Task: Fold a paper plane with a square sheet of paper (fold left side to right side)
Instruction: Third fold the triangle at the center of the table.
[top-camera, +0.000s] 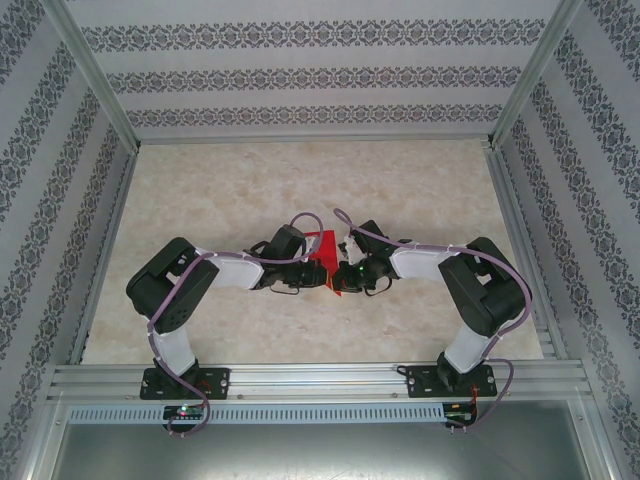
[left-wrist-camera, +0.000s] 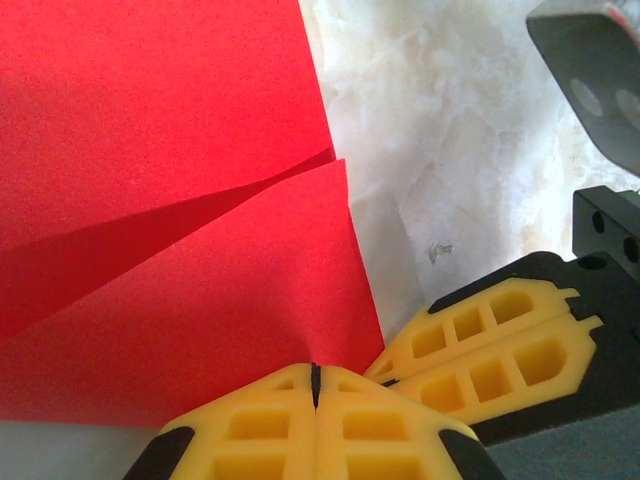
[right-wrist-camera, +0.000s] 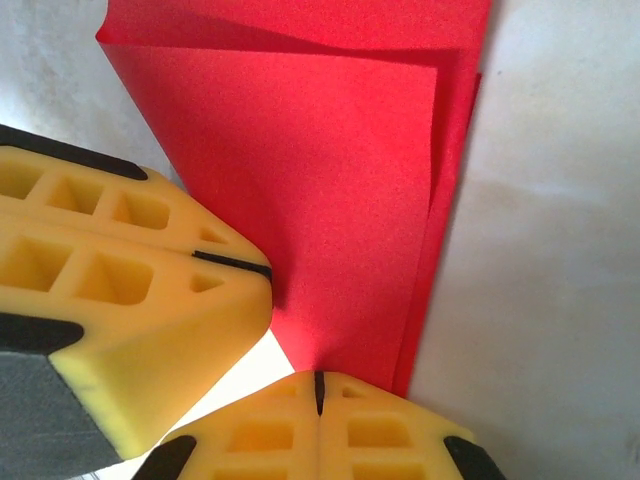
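1. Left of the square sheet of paper (top-camera: 322, 246), the left arm (top-camera: 190, 285) is seen from overhead, bent at the elbow, with its forearm stretched in toward the sheet's left side.
2. At the sheet's near edge, the left gripper (left-wrist-camera: 315, 395) is pictured with its yellow fingers pressed together, and only a thin dark seam is left between them. The tips are set against the red paper. Whether any paper is caught in the seam cannot be told.
3. The sheet itself, bright red and unmarked, is shown lying on the marble-patterned table (left-wrist-camera: 450, 150), between the two grippers. It is seen folded, one layer over another. In the left wrist view a raised flap is caught throwing a shadow across the layer beneath. In the right wrist view the upper layer's edge is seen running just inside the lower layer's right edge.
4. At the same near edge of the sheet, the right gripper (right-wrist-camera: 320, 385) is likewise pictured closed tight, finger against finger, with its tips at the paper. The two grippers are seen just beside each other, with a sliver of pale table between them.
5. Right of the sheet, the right arm (top-camera: 480, 285) is shown bent like its partner, with its forearm angled in toward the paper.
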